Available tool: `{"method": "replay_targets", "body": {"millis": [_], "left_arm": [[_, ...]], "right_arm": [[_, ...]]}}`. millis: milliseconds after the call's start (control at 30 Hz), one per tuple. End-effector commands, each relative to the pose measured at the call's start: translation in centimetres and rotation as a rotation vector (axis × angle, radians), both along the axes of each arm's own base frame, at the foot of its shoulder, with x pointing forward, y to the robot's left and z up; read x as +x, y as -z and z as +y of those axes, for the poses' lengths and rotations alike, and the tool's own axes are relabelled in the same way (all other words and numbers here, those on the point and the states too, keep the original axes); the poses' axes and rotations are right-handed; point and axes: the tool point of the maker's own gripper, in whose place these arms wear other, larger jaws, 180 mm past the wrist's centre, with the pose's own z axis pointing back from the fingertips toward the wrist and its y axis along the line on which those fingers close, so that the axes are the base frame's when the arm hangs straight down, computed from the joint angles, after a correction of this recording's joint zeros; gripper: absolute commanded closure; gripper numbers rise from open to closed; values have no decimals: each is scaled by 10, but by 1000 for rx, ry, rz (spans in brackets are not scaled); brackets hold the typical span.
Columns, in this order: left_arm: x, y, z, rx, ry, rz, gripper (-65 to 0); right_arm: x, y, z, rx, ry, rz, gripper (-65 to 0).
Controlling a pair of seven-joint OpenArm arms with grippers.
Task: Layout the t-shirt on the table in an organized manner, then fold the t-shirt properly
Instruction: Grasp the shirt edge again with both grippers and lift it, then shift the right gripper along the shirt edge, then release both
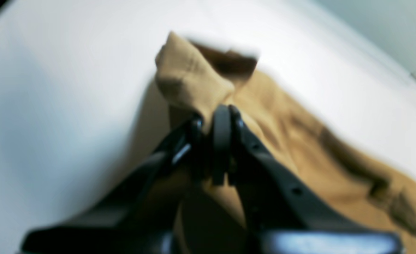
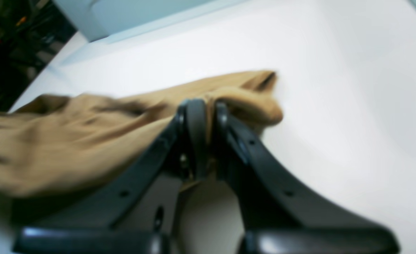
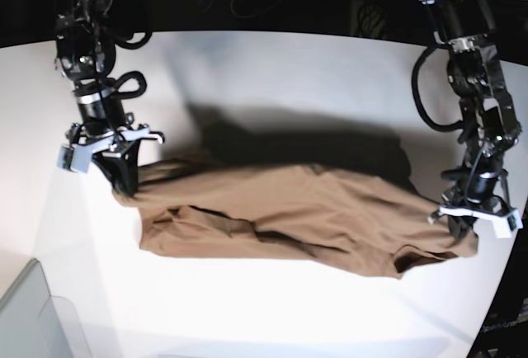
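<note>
White table, stretched t-shirt

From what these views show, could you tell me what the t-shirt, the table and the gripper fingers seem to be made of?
The t-shirt looks like soft matte woven or knit cloth, likely cotton: it creases and bunches. The table seems a smooth, hard white surface with a faint sheen, perhaps laminate. The fingers of the left gripper and right gripper look like black moulded plastic, though blur leaves that open.

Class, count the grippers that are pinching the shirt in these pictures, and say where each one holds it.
2. The right gripper pinches the t-shirt at its end on the base view's left; the left gripper pinches the opposite end, both above the table.
</note>
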Motion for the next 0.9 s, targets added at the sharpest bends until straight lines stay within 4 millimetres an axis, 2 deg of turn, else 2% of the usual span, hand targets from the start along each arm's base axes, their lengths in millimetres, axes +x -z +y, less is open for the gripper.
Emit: {"method": "replay_targets", "body": {"millis": [0, 67, 100, 200, 333, 433, 467, 567, 667, 733, 767, 867], "left_arm": [[9, -17, 0, 13, 7, -41, -1], [19, -31, 0, 20, 8, -67, -1], [23, -28, 2, 13, 3, -60, -1], [38, -12, 9, -33, -19, -17, -3], [54, 16, 17, -94, -46, 61, -4], [60, 34, 19, -130, -59, 110, -5], [61, 37, 19, -138, -61, 119, -5], [60, 40, 20, -144, -63, 125, -27], [61, 38, 19, -143, -58, 119, -137], [60, 37, 20, -141, -61, 119, -226], [60, 37, 21, -140, -62, 119, -248], [60, 36, 22, -142, -64, 116, -256]], "right_arm": [[16, -19, -6, -6, 12, -69, 0], [32, -6, -13, -10, 25, -25, 0], [41, 2, -17, -11, 31, 3, 0], [71, 26, -30, -9, 56, 84, 0], [103, 46, -41, 0, 80, 169, 0], [120, 53, -41, 3, 71, 224, -7], [124, 53, -41, 5, 68, 238, -33], [127, 47, -36, 8, 43, 264, -152], [125, 24, -28, -1, 16, 214, -276], [110, 14, -25, -8, 5, 179, -344], [101, 11, -26, -5, 12, 167, -370], [76, 9, -23, 12, 18, 148, -427]]}}
